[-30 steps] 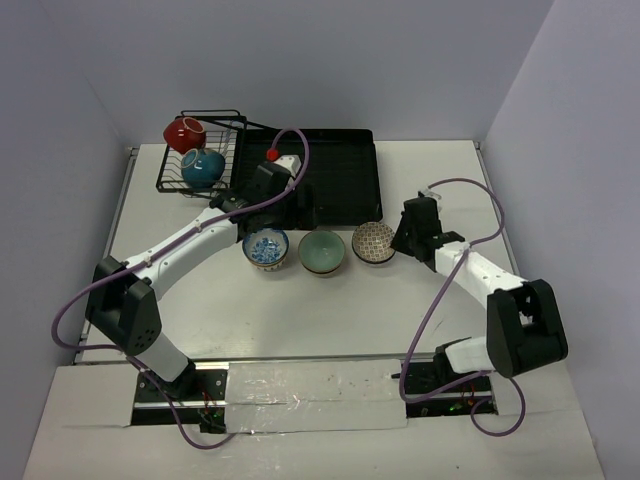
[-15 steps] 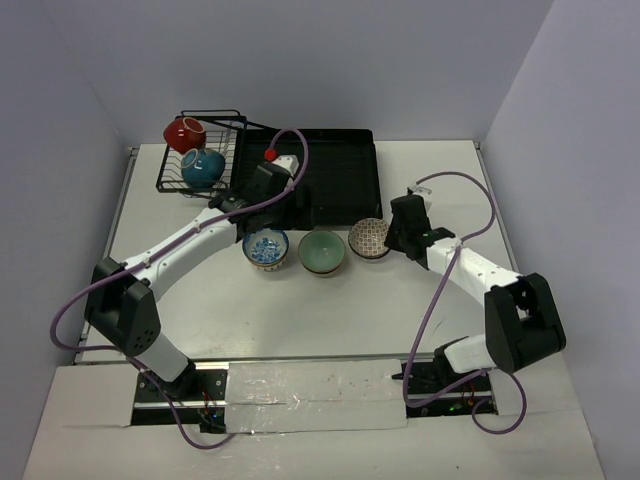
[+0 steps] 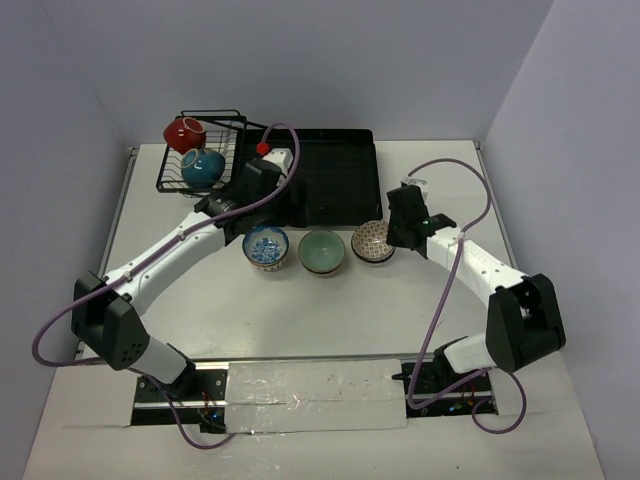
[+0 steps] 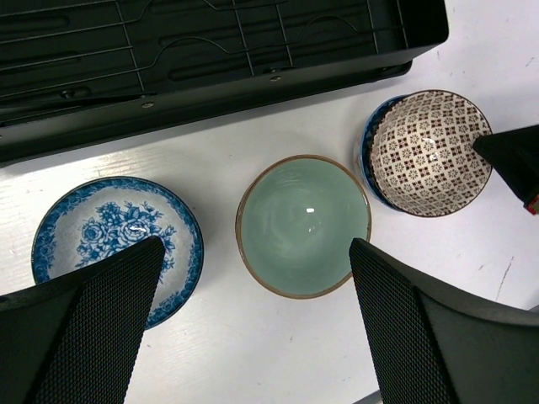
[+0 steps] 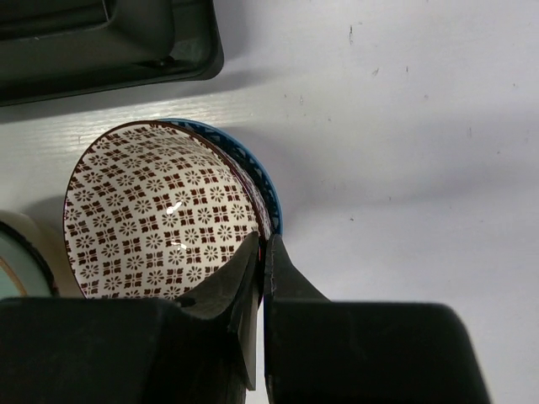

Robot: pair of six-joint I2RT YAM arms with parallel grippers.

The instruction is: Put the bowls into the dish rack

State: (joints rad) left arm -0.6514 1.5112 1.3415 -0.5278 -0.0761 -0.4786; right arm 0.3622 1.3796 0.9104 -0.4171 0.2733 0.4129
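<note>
Presently the right tool (image 5: 263, 255) is clamped on the rim of the brown-patterned ceramic bowl (image 5: 160, 210), just beside the black ridged dish rack (image 3: 345, 170). Judged next: letting go of the bowl's rim. The left tool (image 4: 257, 248) stands apart.

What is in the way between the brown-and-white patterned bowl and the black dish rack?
Nothing visible does. Only bare white table lies between the brown-and-white patterned bowl and the black ridged dish rack. The right gripper pinches the bowl's rim.

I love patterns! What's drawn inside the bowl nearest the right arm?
The round patterned bowl has brown-and-white geometric tiles inside; right wrist view shows it best.
</note>
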